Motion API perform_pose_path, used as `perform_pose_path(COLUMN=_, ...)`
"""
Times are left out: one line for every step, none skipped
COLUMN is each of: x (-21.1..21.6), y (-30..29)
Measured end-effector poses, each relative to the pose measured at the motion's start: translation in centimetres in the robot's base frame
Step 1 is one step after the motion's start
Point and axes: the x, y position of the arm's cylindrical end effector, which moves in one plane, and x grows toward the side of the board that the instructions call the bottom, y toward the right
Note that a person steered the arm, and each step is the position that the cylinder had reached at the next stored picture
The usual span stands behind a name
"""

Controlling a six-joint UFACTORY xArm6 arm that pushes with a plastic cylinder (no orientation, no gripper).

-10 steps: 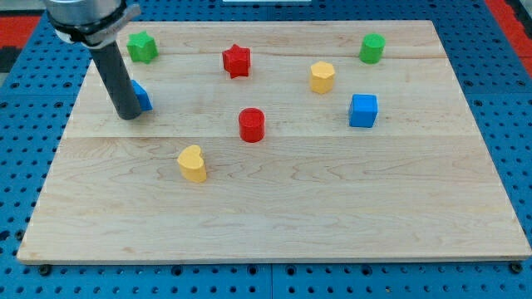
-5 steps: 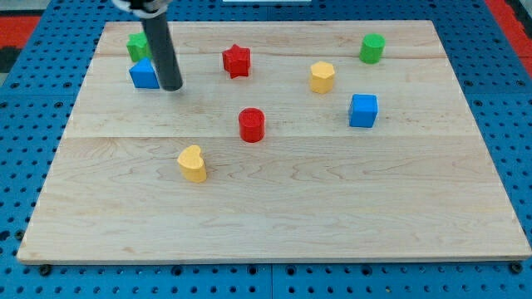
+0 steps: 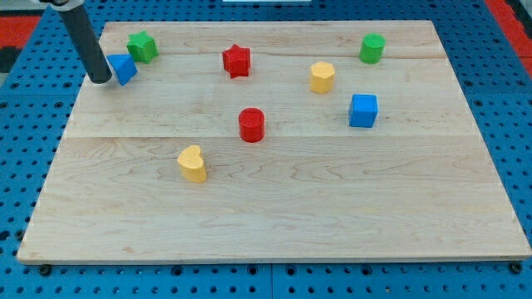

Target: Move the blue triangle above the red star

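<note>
Presumably light, rigid and slippery, your blue triangle [image 3: 123, 68] wants my tip [image 3: 100, 80], no pincer fitted, pushing its left face toward the red star [image 3: 237, 61].

Wooden worktop [image 3: 332, 208] is sitting on a blue pegboard [image 3: 17, 166]. Green star [image 3: 142, 46] is lying top left, green cylinder [image 3: 371, 48] top right. Yellow hexagon [image 3: 322, 77] and blue cube [image 3: 362, 110] are sitting right of centre. Red cylinder [image 3: 251, 124] is standing mid-board, yellow heart [image 3: 192, 163] lying below-left of it.
</note>
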Motion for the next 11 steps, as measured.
perform_pose_path(x=-0.2, y=3.9)
perform_pose_path(x=-0.2, y=5.8)
perform_pose_path(x=-0.4, y=1.0)
perform_pose_path(x=-3.2, y=-2.3)
perform_pose_path(x=-2.6, y=2.7)
perform_pose_path(x=-1.5, y=8.5)
perform_pose_path(x=-1.5, y=8.5)
perform_pose_path(x=1.3, y=8.8)
perform_pose_path(x=-0.8, y=8.9)
perform_pose_path(x=-2.7, y=11.6)
perform_pose_path(x=-5.4, y=13.7)
